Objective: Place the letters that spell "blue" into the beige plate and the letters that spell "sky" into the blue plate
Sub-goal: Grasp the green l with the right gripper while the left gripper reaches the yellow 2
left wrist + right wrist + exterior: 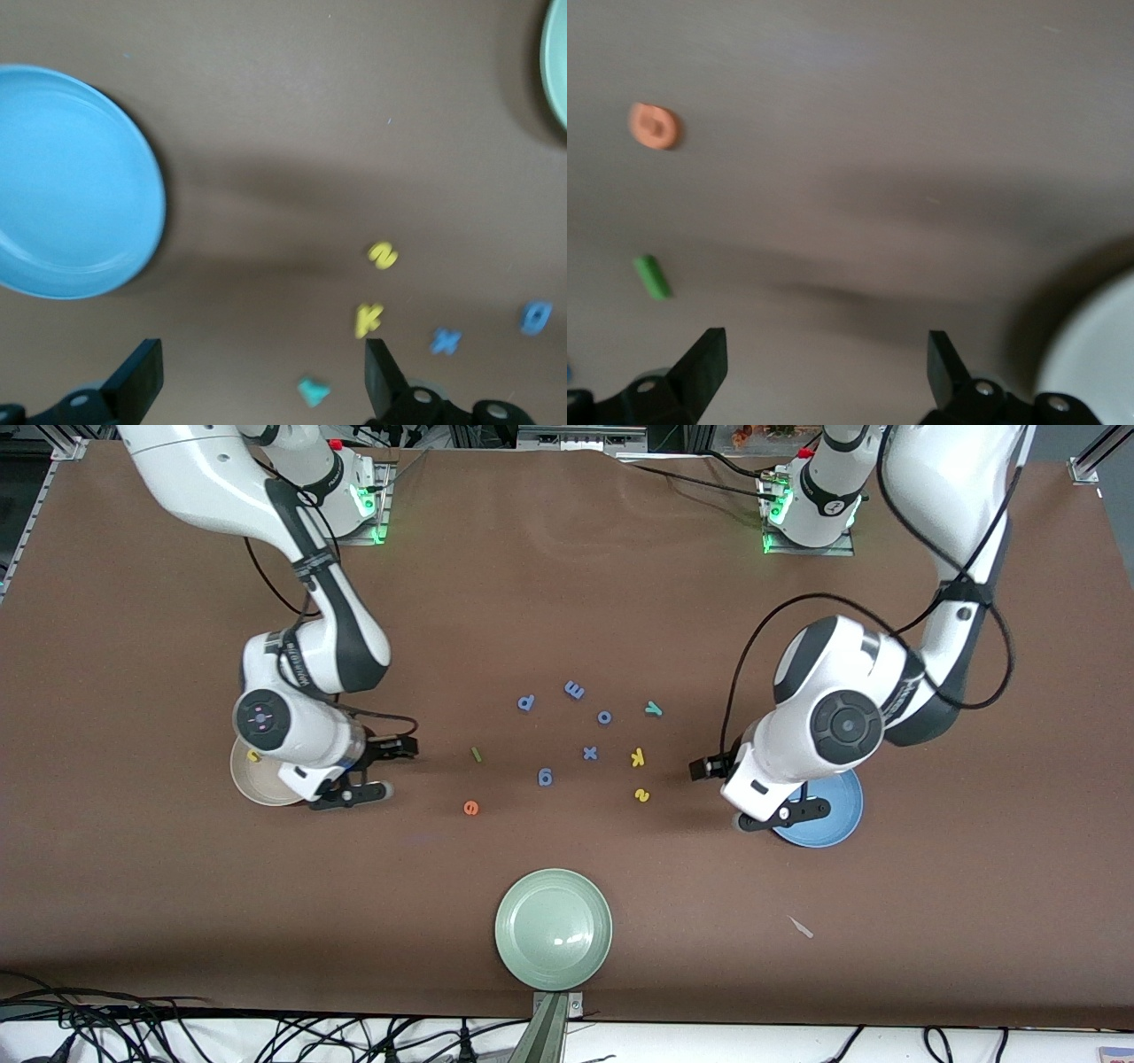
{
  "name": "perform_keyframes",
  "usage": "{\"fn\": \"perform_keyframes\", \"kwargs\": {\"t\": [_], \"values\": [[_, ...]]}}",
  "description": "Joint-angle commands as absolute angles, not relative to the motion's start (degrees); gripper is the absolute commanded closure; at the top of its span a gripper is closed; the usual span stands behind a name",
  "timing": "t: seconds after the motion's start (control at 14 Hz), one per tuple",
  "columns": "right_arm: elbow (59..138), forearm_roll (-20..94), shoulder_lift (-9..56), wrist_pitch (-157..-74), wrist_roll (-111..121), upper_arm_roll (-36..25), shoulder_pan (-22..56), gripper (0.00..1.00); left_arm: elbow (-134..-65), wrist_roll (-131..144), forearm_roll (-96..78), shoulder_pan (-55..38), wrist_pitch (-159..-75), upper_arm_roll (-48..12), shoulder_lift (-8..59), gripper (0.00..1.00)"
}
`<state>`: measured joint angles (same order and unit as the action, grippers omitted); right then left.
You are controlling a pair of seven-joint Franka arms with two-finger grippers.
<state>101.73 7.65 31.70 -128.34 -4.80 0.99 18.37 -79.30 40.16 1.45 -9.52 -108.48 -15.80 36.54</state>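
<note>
Nearest the front camera sits a pale green plate, which plays no part in my job. Farther up the table, my right gripper hangs over the brown table just beside the beige plate, its jaws wide apart and empty; a yellow u already lies in that plate. At the left arm's end, my left gripper hangs at the rim of the blue plate, jaws also wide and empty, and I see nothing in that plate.

Between the arms the letters lie scattered. The orange e is nearest, then the yellow s, the dark green l and the yellow k. Farther still is the teal y. I cannot find the olive b.

My worry: periwinkle letters, an x and a 9 among them, lie near the ones I want. These pieces are tiny and flat, so wide jaws could nudge one away or close on a neighbour.
</note>
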Motion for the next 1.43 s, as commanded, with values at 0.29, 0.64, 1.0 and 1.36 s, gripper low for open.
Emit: {"fn": "perform_keyframes", "kwargs": {"t": [0.29,0.64,1.0,1.36], "values": [[101.4,8.0,35.5,-136.0,-15.9,0.8,27.6,0.00,-76.6,66.5,3.9,-17.1,-124.0,-14.3,47.9,0.00],[103.5,7.6,37.4,-142.0,-17.8,0.7,30.7,0.00,-77.3,69.0,6.1,-19.2,-127.6,-13.3,51.0,0.37],[104.5,7.2,37.4,-144.0,-17.8,0.7,31.2,0.39,-77.3,69.1,6.1,-20.1,-127.7,-13.3,52.2,0.41],[104.5,7.1,38.0,-144.8,-17.6,0.4,31.2,1.00,-77.4,68.9,6.2,-20.1,-130.6,-13.2,53.3,0.56]]}}
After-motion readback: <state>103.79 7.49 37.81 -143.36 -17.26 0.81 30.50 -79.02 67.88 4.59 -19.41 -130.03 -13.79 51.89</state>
